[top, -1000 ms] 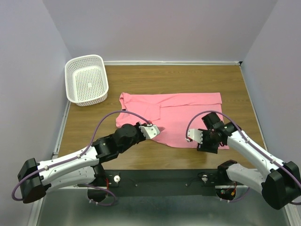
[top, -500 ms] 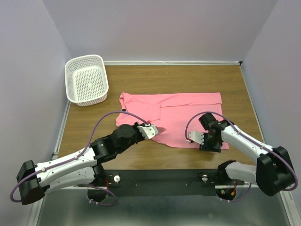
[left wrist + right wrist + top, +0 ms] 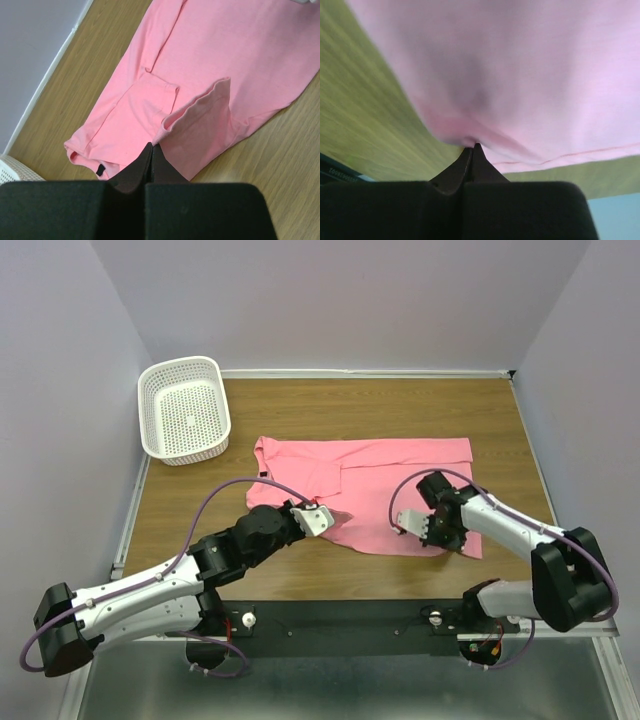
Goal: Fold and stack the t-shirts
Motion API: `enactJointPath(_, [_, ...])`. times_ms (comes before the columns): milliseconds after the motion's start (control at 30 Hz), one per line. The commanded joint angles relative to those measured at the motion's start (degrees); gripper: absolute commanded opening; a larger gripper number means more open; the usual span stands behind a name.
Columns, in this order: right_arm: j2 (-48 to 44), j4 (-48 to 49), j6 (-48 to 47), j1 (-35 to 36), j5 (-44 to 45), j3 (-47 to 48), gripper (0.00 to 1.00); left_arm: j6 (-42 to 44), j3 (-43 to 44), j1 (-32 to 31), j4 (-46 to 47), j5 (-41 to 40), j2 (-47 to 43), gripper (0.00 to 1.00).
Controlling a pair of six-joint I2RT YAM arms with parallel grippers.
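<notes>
**A:** From above, where does the salmon-pink t-shirt [image 3: 390, 475] lie?

**B:** It lies spread across the middle of the wooden table [image 3: 500, 410], apart from the white perforated basket [image 3: 148, 420] at the far left. The basket shows nothing inside. The left gripper [image 3: 335, 518] and right gripper [image 3: 432, 537] both sit at the shirt's near edge. I'd judge they hold it there to carry that edge over for a fold.

**A:** And in the left wrist view?

**B:** The left gripper [image 3: 151, 150] has its fingers pressed together on the cloth, and a flap of the t-shirt [image 3: 225, 60] stands up from the pinch. The small dark label [image 3: 100, 170] marks the neck, and a corner of the basket [image 3: 12, 167] shows beyond.

**A:** And the right wrist?

**B:** It's blurred, but the right gripper [image 3: 471, 149] is closed on the t-shirt [image 3: 520, 60] near its hem, and the fabric puckers there above the table [image 3: 365, 115].
</notes>
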Motion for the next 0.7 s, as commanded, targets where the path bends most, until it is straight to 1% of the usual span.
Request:
enactJointPath(0, [-1.0, 1.6, 1.1, -0.3, -4.1, 8.0, 0.01, -0.2, -0.5, 0.6, 1.1, -0.2, -0.4, 0.0])
enactJointPath(67, [1.4, 1.2, 1.4, -0.3, -5.4, 12.6, 0.01, -0.3, -0.5, 0.7, 1.0, -0.3, -0.4, 0.0])
enactJointPath(200, [10.5, 1.9, 0.2, -0.3, -6.0, 18.4, 0.01, -0.3, -0.6, 0.8, 1.0, -0.6, -0.3, 0.0])
enactJointPath(333, [17.3, 4.1, 1.3, -0.3, -5.9, 23.9, 0.04, -0.4, -0.6, 1.1, 1.1, -0.9, -0.3, 0.0])
enactJointPath(400, [20.5, 5.5, 3.7, -0.3, -5.7, 26.5, 0.21, -0.3, -0.7, 1.3, 1.2, -1.0, -0.3, 0.0])
enactJointPath(500, [21.4, 8.0, 7.0, -0.5, -4.2, 28.1, 0.37, -0.3, -0.8, 1.5, 1.1, -1.1, -0.5, 0.0])
enactJointPath(600, [18.0, 8.5, 11.5, -1.5, -4.2, 29.1, 0.39, -0.3, -0.8, 1.7, 1.2, -1.1, -0.6, 0.0])
enactJointPath(667, [14.9, 8.1, 12.5, -1.8, -4.4, 27.0, 0.39, -0.4, -0.8, 1.8, 1.2, -1.0, -0.7, 0.0])
